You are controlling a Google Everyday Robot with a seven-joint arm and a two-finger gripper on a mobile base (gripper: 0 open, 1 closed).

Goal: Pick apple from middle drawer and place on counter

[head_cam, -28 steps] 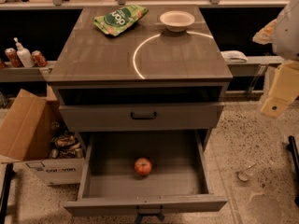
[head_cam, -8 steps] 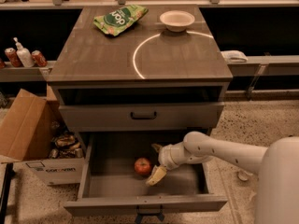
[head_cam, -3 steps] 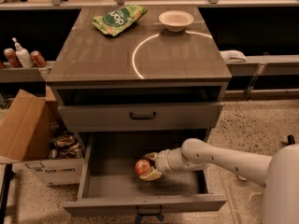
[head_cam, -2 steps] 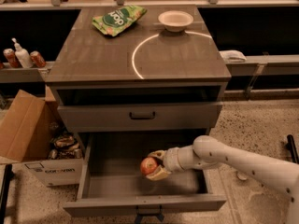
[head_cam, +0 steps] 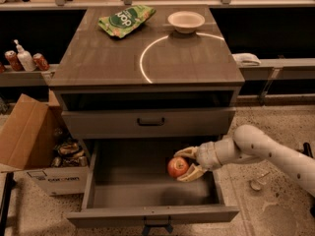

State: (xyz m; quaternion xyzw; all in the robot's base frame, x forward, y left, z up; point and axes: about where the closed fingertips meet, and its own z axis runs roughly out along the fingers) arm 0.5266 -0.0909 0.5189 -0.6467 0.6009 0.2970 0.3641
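The apple [head_cam: 177,167] is small, red with yellowish patches. My gripper [head_cam: 188,164] is shut on it and holds it above the grey floor of the open middle drawer [head_cam: 152,191], toward its right side. The arm comes in from the right edge of the view. The drawer is pulled out, with its flat front panel at the bottom and the handle partly cut off below. The counter [head_cam: 147,48] is the wood-grain cabinet top above, marked with a thin white arc.
A white bowl [head_cam: 186,21] and a green chip bag [head_cam: 125,19] lie at the back of the counter. The closed drawer with a slim black handle [head_cam: 150,122] is above the open one. A cardboard box [head_cam: 29,141] stands at the left. Cans and a bottle sit on a left shelf.
The gripper reached into the drawer, closed on the apple and lifted it off the drawer floor, shifting it to the right.
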